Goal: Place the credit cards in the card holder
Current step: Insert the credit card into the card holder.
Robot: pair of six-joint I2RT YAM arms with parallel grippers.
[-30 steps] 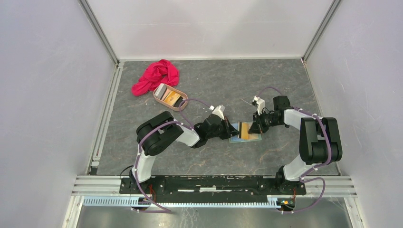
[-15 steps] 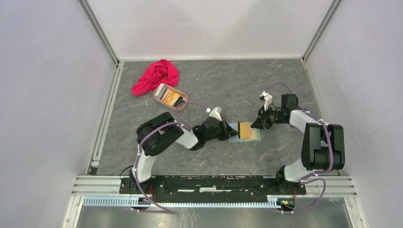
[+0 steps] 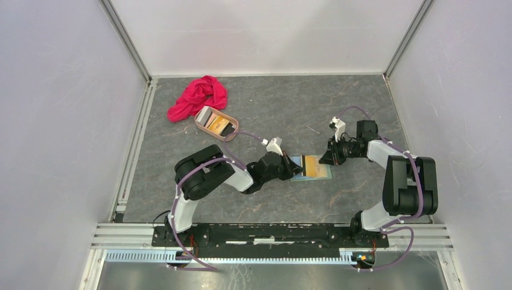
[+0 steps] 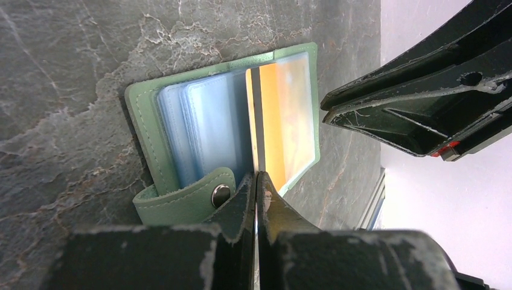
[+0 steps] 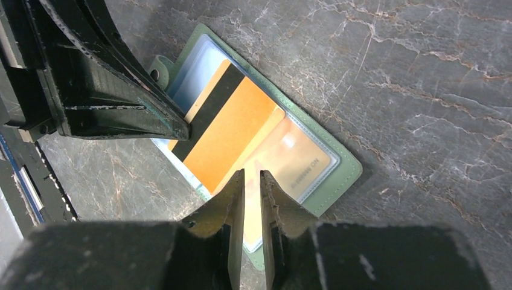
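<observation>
Nearest the arm bases, the left end effector (image 4: 256,181) is closed, its fingertips pressed together and touching the dark-striped end of the orange card (image 5: 229,139). Whether it pinches the card or only presses on it I cannot tell. That card lies slanted across the open card holder (image 5: 345,175), one part tucked under a clear pocket and the striped end sticking out toward the left end effector. The card holder lies flat on the grey marbled worktop (image 3: 272,109), pockets up, with its snap button (image 4: 221,194) tab on the side by the left fingers. Just beyond, the right end effector (image 5: 250,178) hovers over the holder's opposite edge, jaws slightly apart with nothing between them. Farther back on the left, well apart from the holder, a pinkish tray (image 3: 233,133) holds a second orange card (image 3: 218,125) and a silvery card (image 3: 205,115). A red cloth (image 3: 198,98) lies just behind the tray.
</observation>
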